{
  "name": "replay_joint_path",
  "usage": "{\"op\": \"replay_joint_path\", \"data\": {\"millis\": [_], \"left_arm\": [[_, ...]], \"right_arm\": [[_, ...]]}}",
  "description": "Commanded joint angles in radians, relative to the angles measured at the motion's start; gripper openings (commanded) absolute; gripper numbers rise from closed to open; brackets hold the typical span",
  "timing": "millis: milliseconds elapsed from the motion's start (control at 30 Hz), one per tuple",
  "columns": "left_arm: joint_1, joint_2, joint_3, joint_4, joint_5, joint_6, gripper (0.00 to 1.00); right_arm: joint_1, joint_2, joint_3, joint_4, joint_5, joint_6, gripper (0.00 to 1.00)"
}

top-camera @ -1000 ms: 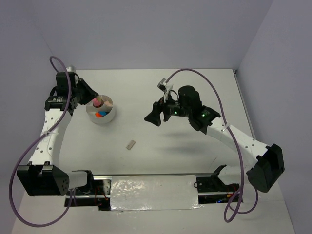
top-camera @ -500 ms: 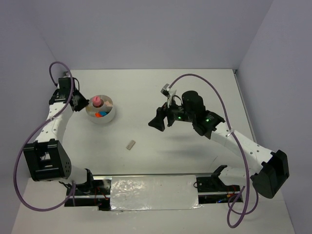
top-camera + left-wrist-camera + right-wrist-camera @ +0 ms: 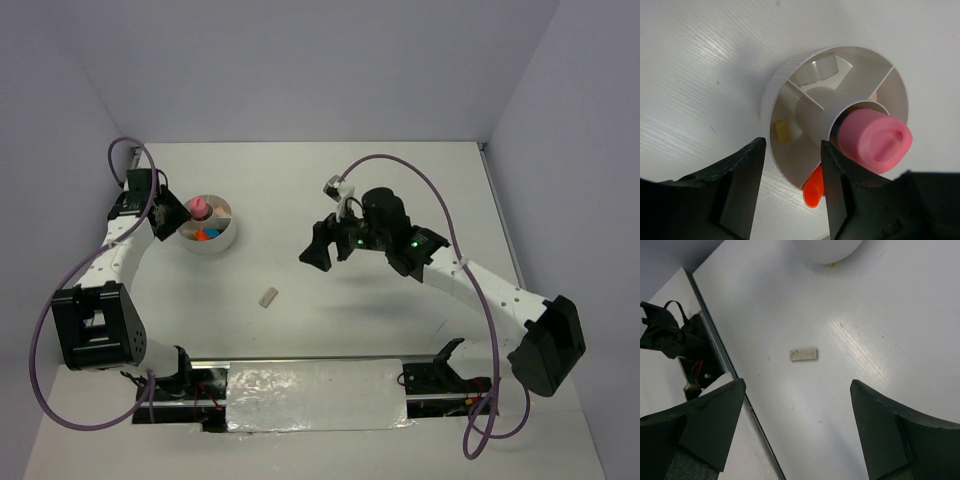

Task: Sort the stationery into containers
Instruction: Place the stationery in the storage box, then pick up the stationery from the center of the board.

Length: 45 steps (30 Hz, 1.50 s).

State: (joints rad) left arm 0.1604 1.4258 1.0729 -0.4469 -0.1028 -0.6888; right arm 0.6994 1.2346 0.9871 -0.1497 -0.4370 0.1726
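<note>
At table's 10 o'clock edge, top view: left pincer [image 3: 792, 143] hangs just beside the white bowl [image 3: 226, 241], on the bowl's 10 o'clock side. Its fingers stand apart and nothing is between them; the wrist view shows the bowl's rim and part of its inside through the gap. The bowl is round and shallow, with thin dividers running out from a central sleeve. Pink tube [image 3: 874, 140] stands upright in that sleeve, its top well above the rim. Wrist view, compartments: small yellow block [image 3: 783, 131] lies at 9 o'clock; an orange cap [image 3: 813, 188] pokes over the rim at 6 o'clock, just beside the right-hand finger; a clear piece [image 3: 821, 67] sits at 12 o'clock, too faint to name. Top view also shows a blue piece [image 3: 213, 234] touching the orange one inside the bowl. Right pincer [image 3: 318, 248] hovers near the table's [image 3: 400, 180] centre, at about 3 o'clock from the bowl and well apart from it. Its fingers are spread wide and empty. Grey block [image 3: 803, 354] lies flat on the bare table, alone, at about 7 o'clock from the right pincer and 5 o'clock from the bowl, touching neither. Right wrist view frames this block between the two fingers, far below them.
</note>
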Motion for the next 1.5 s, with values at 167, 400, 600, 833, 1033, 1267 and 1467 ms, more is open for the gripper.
{"op": "replay_joint_path", "data": {"millis": [167,400,600,833,1033,1267,1467], "left_arm": [[0.011,-0.089,0.045,-0.010,0.047,-0.008,0.61],[0.011,-0.281,-0.005,-0.065,0.141,0.038,0.67],[0.011,-0.396,-0.048,-0.141,0.222,0.080,0.69],[0.008,-0.444,-0.087,-0.170,0.222,0.107,0.73],[-0.012,-0.420,-0.061,-0.165,0.222,0.112,0.74],[-0.027,-0.421,-0.067,-0.151,0.228,0.112,0.75],[-0.025,-0.412,-0.067,-0.148,0.242,0.118,0.75]], "right_arm": [[0.181,0.297,0.178,-0.185,0.459,0.316,0.93],[0.340,0.570,0.448,-0.477,0.782,0.732,0.75],[0.400,0.791,0.613,-0.622,0.790,0.869,0.61],[0.426,0.917,0.676,-0.659,0.725,0.941,0.55],[0.440,0.960,0.641,-0.621,0.657,0.963,0.46],[0.434,0.945,0.619,-0.542,0.620,0.947,0.55],[0.428,1.040,0.735,-0.654,0.624,0.952,0.53]]}}
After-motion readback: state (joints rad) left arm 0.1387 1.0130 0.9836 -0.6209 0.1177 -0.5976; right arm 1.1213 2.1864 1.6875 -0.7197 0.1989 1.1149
